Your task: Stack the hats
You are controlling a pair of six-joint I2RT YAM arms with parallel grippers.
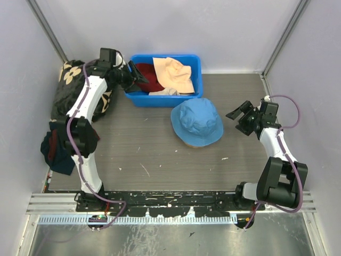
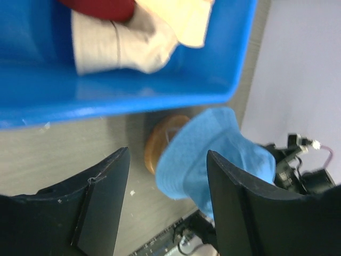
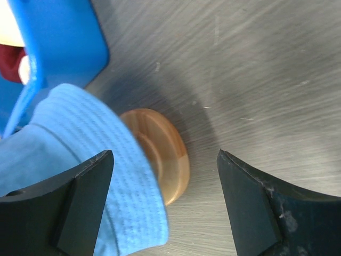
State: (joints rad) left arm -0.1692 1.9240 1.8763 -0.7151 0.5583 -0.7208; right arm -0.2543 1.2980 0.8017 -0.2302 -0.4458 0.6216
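Two grippers, both with fingers apart and holding nothing; the left gripper (image 1: 132, 80) hangs over the left end of the blue bin (image 1: 165, 100); the right gripper (image 1: 238, 114) sits just right of the light blue hat (image 1: 196, 121); that hat rests brim down on a round wooden stand (image 3: 173, 165) on the counter (image 1: 138, 149), just in front of the bin; inside the bin lie the dark red hat (image 1: 146, 79), a cream hat (image 1: 173, 73) and an off-white hat (image 1: 164, 92); a flowered black blanket (image 1: 66, 90) and a navy cloth (image 1: 56, 152) lie along the left edge.
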